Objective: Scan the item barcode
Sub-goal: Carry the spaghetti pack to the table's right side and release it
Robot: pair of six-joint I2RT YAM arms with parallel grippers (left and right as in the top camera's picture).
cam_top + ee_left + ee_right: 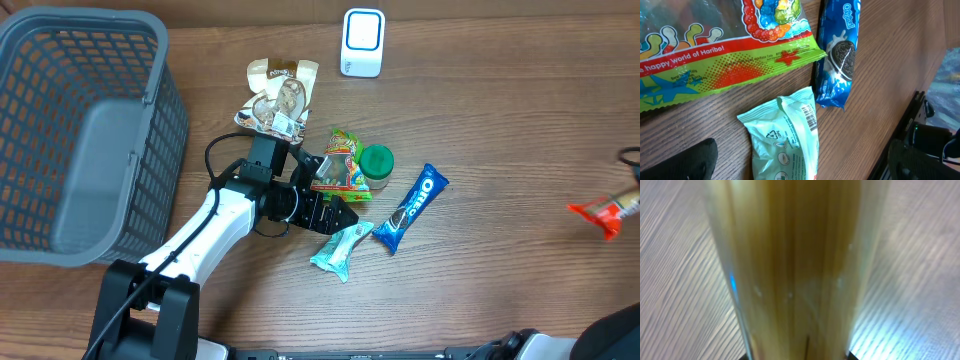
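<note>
Mint-green packet (pixel 341 250) lies on the desk (pixel 500 120) at lower centre, its barcode (pixel 810 116) facing up. It is just beside the blue cookie pack (pixel 410 208) and below the gummy bag (pixel 342 165). The left gripper (pixel 330 212) hangs over it, spread wide and holding nothing. At the right edge, the right gripper (pixel 800 355) is closed narrowly on a long clear packet (pixel 603 209) with a red end. A white scanner (pixel 362 42) stands at top centre and a grey basket (pixel 170 130) at left.

L gripper (pixel 330 195) over candy bag (pixel 341 160); red-tipped pack (pixel 598 211) at edge.
</note>
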